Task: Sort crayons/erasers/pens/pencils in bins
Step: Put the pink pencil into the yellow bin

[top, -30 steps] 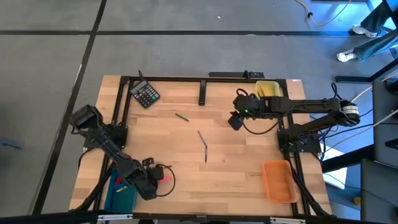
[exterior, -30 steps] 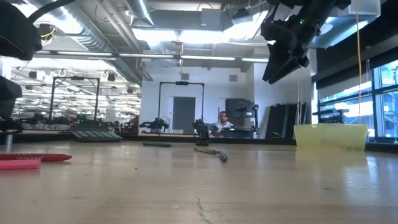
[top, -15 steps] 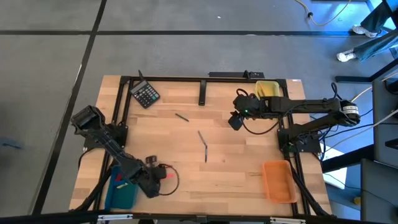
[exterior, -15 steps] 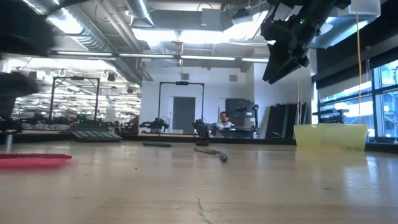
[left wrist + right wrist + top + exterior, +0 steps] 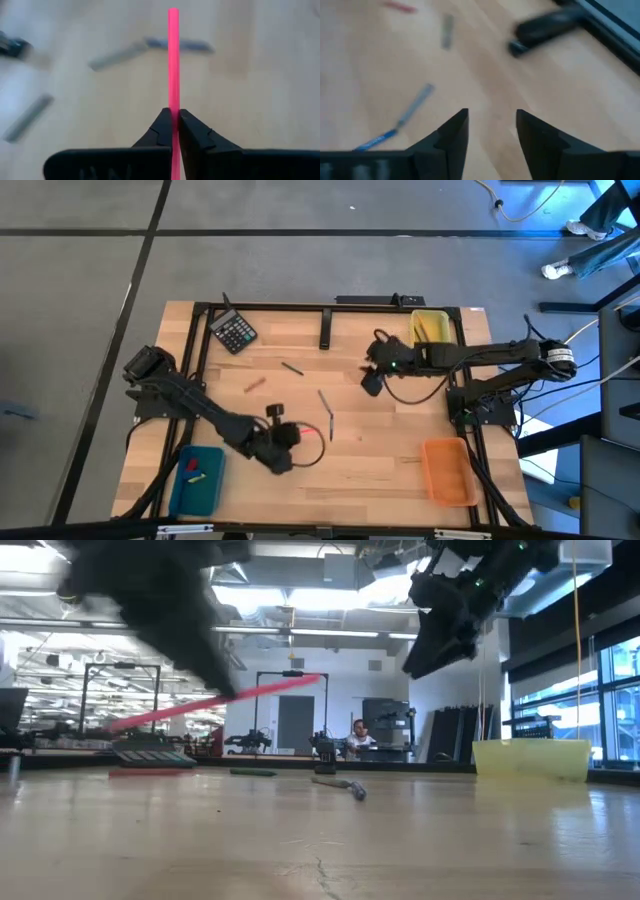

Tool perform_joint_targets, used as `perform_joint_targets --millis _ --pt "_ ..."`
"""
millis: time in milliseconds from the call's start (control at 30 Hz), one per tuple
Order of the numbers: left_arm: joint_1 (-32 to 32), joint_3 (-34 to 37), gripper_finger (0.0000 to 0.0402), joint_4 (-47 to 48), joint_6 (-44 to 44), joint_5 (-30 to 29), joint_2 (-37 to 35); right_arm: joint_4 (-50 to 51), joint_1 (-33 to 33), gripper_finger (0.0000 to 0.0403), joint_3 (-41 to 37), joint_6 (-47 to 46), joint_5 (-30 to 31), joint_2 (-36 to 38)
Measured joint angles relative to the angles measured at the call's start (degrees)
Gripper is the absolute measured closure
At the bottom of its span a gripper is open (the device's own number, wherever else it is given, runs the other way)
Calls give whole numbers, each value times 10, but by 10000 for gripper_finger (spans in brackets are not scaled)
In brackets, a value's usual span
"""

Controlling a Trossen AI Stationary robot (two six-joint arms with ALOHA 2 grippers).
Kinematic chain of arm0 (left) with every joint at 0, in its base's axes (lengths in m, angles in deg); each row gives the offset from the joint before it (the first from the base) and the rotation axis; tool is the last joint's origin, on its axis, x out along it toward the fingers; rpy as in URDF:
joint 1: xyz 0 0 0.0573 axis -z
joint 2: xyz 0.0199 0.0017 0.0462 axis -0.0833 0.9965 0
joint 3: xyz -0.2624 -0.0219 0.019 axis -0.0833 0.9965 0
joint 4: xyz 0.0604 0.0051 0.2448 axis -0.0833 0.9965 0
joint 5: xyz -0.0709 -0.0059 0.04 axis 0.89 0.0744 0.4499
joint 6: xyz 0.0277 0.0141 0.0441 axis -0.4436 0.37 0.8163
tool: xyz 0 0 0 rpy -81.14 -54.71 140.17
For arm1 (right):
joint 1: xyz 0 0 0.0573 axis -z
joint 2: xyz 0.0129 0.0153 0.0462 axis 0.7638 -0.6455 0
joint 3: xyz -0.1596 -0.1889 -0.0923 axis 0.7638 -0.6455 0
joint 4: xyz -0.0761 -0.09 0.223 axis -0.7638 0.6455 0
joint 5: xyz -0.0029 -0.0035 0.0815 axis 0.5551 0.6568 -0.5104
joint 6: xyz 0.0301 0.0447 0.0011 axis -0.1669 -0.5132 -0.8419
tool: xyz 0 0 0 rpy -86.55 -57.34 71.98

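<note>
L gripper: over table centre-front, fingers pinched tight on pink crayon, gripped near its middle.
Pink crayon: long, thin, straight stick, bright pink, uniform colour; lifted off table, tilted in low view.
R gripper: above table, R of centre, near yellow bin; fingers well apart, nothing between.
Teal bin: front-L corner; small red + yellow-green bits inside.
Orange bin: front-R.
Table: slim grey sticks near centre; short reddish stick L of them; calculator back-L.
</note>
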State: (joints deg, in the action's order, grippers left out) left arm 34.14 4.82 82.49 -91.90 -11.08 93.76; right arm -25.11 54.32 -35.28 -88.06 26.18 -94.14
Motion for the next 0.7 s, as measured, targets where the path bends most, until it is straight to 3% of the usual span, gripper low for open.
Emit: perform_joint_targets --millis 200,333,567,700 --pt "-62 -22 391 -7 31 -38 -13 -356 -27 236 -135 41 -119 -2" --pt "-100 -24 392 -25 32 -40 -29 -574 -44 236 -213 44 -145 -18" --pt "-140 -24 396 -112 86 -5 -41 -741 -63 234 -223 46 -127 -121" --pt "-162 -24 391 -147 111 25 -41 -862 -67 221 -204 64 -175 -184"
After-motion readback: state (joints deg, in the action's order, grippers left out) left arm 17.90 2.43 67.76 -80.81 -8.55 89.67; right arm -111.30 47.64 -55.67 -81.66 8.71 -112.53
